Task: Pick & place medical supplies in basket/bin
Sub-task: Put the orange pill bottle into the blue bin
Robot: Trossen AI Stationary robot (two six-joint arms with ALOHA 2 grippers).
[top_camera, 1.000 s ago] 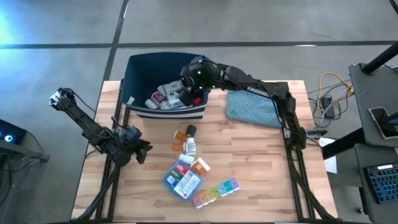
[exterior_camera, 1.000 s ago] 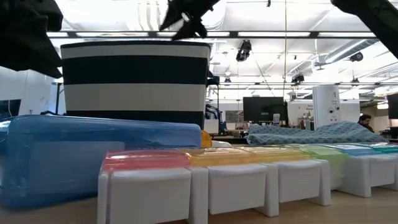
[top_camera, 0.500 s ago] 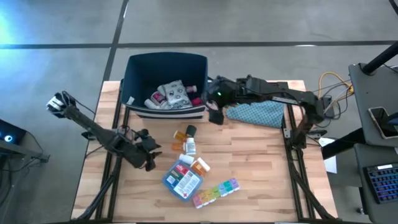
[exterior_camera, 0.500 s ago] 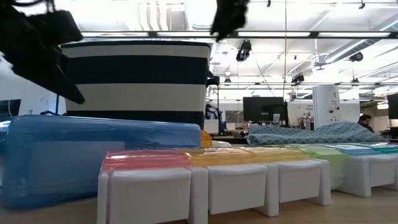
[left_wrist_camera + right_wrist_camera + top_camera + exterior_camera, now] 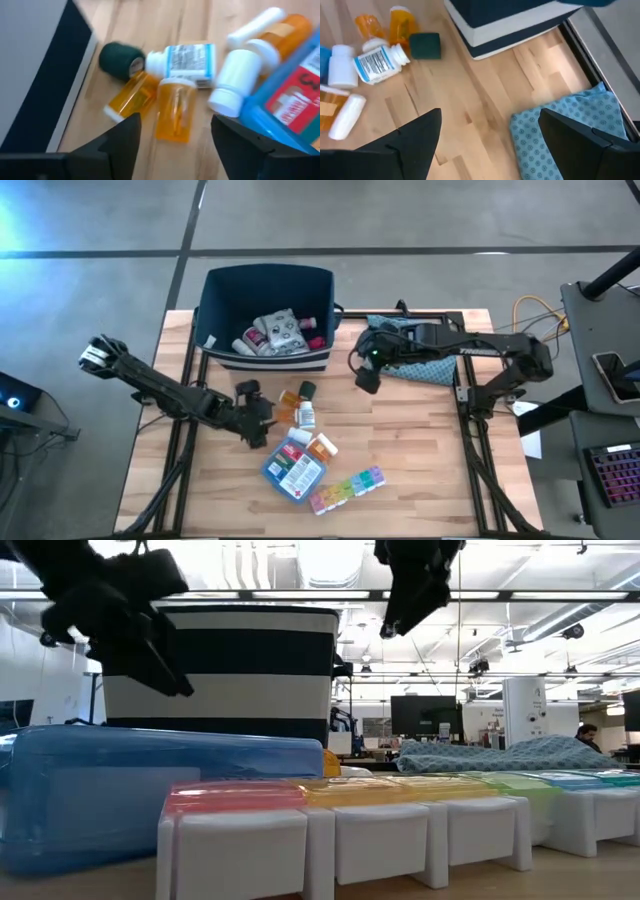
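A wooden table [image 5: 420,470] on a grey concrete floor carries the navy bin [image 5: 268,285] at its far edge, with several packets and bottles already inside, and the teal patterned cloth [image 5: 415,358] beside it. The left gripper [image 5: 257,412] hovers low just beside the loose cluster of orange and white pill bottles [image 5: 300,408], its jaws spread with nothing between them. The right gripper [image 5: 366,370], also spread and empty, hangs over bare wood between bin and cloth, while the blue first-aid pouch [image 5: 293,470] and rainbow pill organizer [image 5: 347,488] lie nearer the front.

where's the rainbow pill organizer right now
In the high view the rainbow pill organizer lies at the table's near edge, beside the blue first-aid pouch, apart from both grippers.
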